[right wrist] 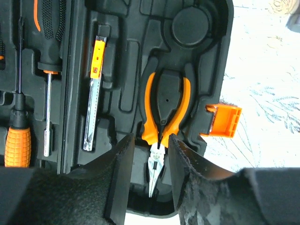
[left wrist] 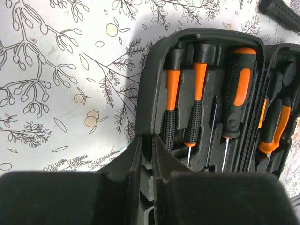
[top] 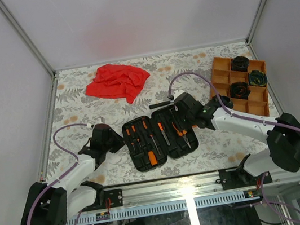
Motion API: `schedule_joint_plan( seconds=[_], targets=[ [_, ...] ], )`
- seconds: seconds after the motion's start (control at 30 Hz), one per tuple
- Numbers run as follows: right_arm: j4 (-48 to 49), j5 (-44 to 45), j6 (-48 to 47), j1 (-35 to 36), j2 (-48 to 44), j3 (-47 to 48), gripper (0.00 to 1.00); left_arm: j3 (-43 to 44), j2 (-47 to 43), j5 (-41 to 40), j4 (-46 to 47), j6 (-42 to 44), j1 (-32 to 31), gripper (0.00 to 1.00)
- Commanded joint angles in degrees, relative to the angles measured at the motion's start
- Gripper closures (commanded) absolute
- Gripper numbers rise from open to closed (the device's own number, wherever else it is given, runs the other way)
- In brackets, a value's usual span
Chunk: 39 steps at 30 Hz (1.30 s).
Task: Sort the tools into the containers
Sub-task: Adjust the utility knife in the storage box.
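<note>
A red cloth (top: pixel 116 82) lies well behind the open tool case (top: pixel 173 150).

Matt black plastic tool case (right wrist: pixel 124 93), shiny steel pliers (right wrist: pixel 165 105) with orange grips, seemingly rubbery; crumpled red cloth (top: pixel 116 82)

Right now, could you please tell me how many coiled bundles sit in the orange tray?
4: a far bundle, a greenish bundle at the right, a middle bundle, and another partly hidden by the right arm.
</note>
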Motion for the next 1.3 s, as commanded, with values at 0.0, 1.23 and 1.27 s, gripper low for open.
schedule_joint_plan(
  seconds=[0.0,1.23,1.27],
  targets=[
    [3.6,-1.9,-2.0,-0.3,2.8,2.5,0.6,0.3,0.2,-1.6,-1.9,0.5,0.4,1.0],
    [1.8,2.8,2.6,-0.2,22.2,5.7,1.0,0.9,0.9,-1.3,-2.1,1.3,0.3,1.0],
    [2.0,2.6,2.6,-0.3,21.6,5.4,0.99,0.9,0.8,-1.2,-2.1,1.4,0.3,1.0]
  ],
)
